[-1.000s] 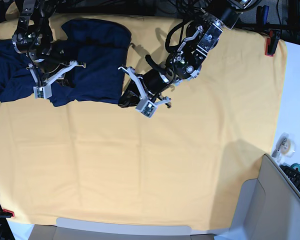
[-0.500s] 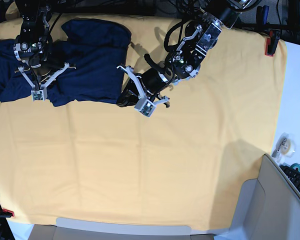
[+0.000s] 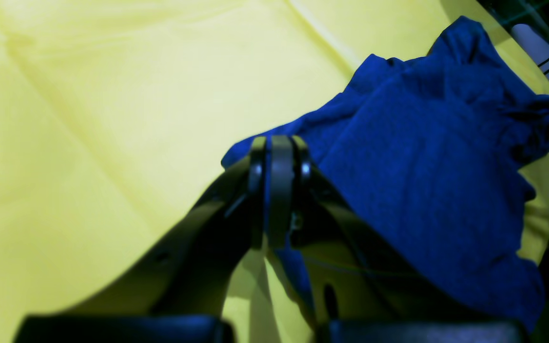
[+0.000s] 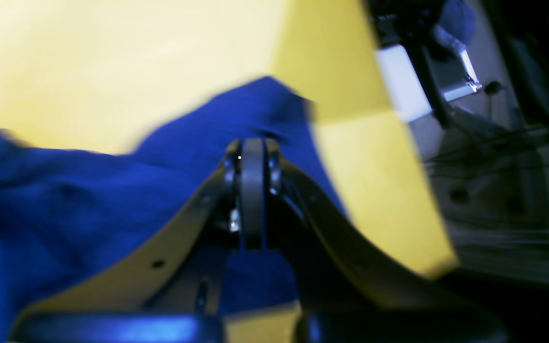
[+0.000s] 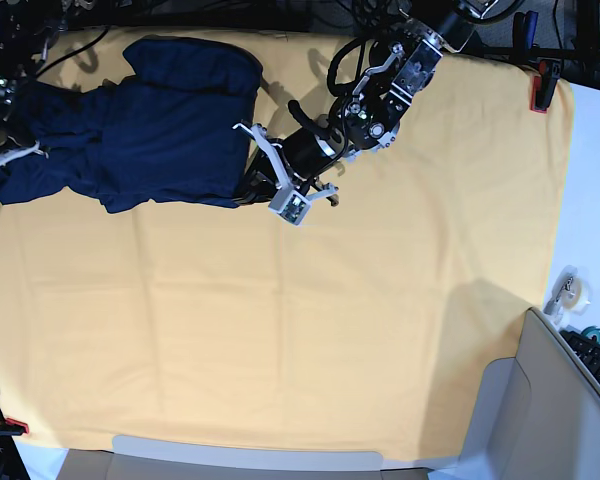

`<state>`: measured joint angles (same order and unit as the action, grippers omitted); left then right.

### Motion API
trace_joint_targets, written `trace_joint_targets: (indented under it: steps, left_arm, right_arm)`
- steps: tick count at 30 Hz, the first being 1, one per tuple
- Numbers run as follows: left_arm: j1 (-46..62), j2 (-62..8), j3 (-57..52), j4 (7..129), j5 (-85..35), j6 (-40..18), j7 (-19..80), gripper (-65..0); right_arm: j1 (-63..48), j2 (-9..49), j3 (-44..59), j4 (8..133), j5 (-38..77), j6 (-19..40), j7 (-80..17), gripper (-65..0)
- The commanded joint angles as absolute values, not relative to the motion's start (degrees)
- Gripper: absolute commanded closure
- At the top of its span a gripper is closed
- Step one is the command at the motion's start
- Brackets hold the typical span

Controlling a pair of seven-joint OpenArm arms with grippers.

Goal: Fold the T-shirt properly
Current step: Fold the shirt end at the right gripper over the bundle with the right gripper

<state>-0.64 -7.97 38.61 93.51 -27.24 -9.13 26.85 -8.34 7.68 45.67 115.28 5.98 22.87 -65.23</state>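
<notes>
A yellow-orange cloth (image 5: pixel 310 330) covers the counter, red clamps (image 5: pixel 542 88) pinning its corners, with a keyboard (image 5: pixel 598 362) at lower right.

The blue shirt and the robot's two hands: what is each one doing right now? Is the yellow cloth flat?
Shirt: mostly spread flat, with some wrinkles, at the far left of the table, not neatly folded.
Left end effector: shut, at the shirt's edge; a grip on it cannot be told.
Right end effector: shut, over the shirt; picture blurred.
Yellow cloth: spread flat, with light creases.
</notes>
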Motion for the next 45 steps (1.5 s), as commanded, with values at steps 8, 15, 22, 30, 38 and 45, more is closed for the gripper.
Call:
trace_joint_targets:
  steps: [8,15,22,30,38,45]
  left_arm:
    - [-0.6,-7.8,38.7,94.6,-27.7,-9.5,26.1,0.0]
    - [0.1,-7.8,38.5,94.6,-27.7,-9.5,26.1,0.0]
    - [0.5,-7.8,38.5,94.6,-27.7,-9.5,26.1,0.0]
    - [0.2,-7.5,38.5,94.6,-27.7,-9.5,26.1,0.0]
    - [0.2,-7.5,38.4,94.6,-27.7,-9.5,26.1,0.0]
    - [0.1,-7.5,38.4,94.6,-27.7,-9.5,26.2,0.0]
  right_arm:
    - [-6.5,20.2,63.3,101.4,22.5,32.7,-71.2,-33.8]
    - [-6.2,28.6,63.0,81.5,36.4,33.0,-71.3,-45.8]
    - [-1.9,34.1,56.1,66.0,39.3,39.3,-68.7,-45.8]
    - [-0.2,31.3,45.8,60.3,39.3,39.3,-66.9,-45.8]
    - [-4.0,27.2,45.8,60.6,39.7,39.4,-67.3,-45.8]
    - [-11.2,23.8,45.4,71.7,41.2,39.4,-67.3,-45.8]
